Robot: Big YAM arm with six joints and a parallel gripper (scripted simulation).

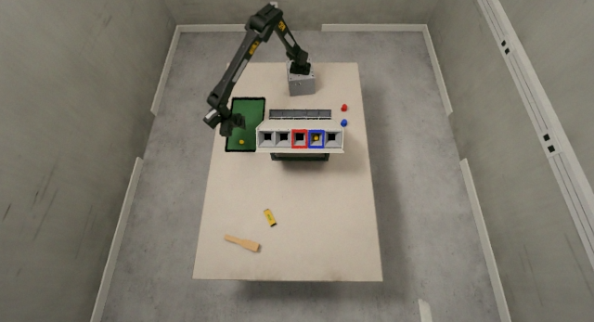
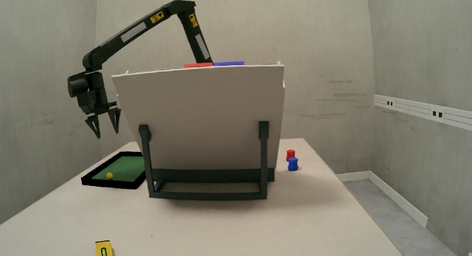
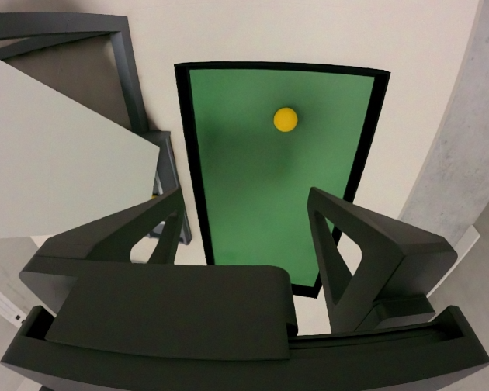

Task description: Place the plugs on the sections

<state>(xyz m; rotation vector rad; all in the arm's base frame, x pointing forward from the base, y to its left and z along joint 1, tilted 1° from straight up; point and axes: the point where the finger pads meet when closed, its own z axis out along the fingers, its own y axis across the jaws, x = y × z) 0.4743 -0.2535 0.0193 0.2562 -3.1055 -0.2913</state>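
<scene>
My gripper (image 1: 230,127) (image 2: 107,132) (image 3: 245,195) is open and empty, hanging high above the green tray (image 1: 252,109) (image 2: 127,164) (image 3: 185,126) to the left of the funnel stand. One yellow marble (image 1: 241,141) (image 2: 109,175) (image 3: 285,119) lies in the tray. The stand's top has several funnels; the red-banded funnel (image 1: 299,138) looks empty and the blue-banded funnel (image 1: 316,138) holds a yellow marble. The white cover (image 2: 206,116) (image 3: 46,160) hides the pipes. The red plug (image 1: 344,108) (image 2: 290,155) and the blue plug (image 1: 343,122) (image 2: 293,164) stand on the table right of the stand.
A grey row of sections (image 1: 300,113) lies behind the stand, toward the arm's base (image 1: 301,81). A small yellow block (image 1: 270,217) (image 2: 103,248) and a wooden spatula (image 1: 241,242) lie on the near part of the table.
</scene>
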